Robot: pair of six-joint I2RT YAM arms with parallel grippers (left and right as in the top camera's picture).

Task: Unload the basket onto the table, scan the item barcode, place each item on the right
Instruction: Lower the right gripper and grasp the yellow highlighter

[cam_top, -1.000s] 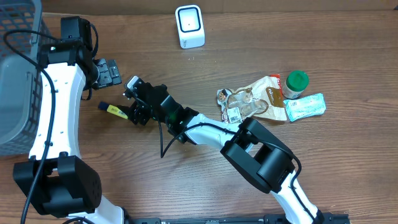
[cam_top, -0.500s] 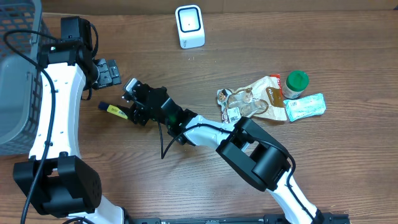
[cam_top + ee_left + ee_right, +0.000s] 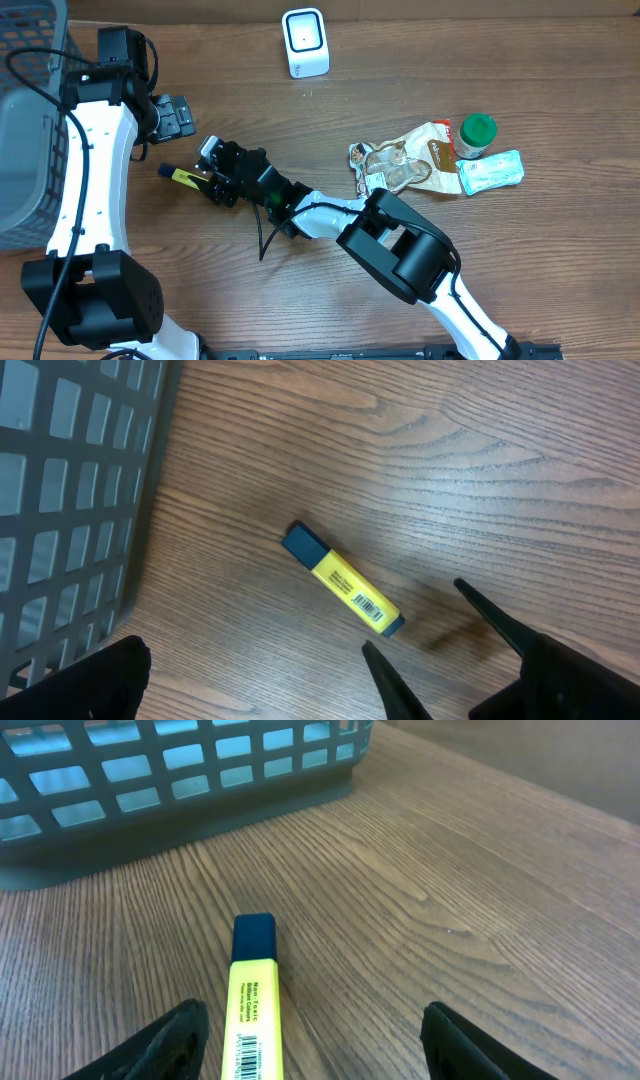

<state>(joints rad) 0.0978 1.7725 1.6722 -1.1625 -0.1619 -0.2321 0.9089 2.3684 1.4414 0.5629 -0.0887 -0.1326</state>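
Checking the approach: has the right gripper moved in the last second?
Yes. The right gripper has edged left toward the yellow highlighter, which has stayed put beside the basket.

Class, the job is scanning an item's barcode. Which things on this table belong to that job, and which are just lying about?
Job in hand:
yellow highlighter with its barcode; white scanner; right hand, open at the highlighter.

Lying about:
grey basket; green-lidded jar; crumpled snack bag; teal packet.
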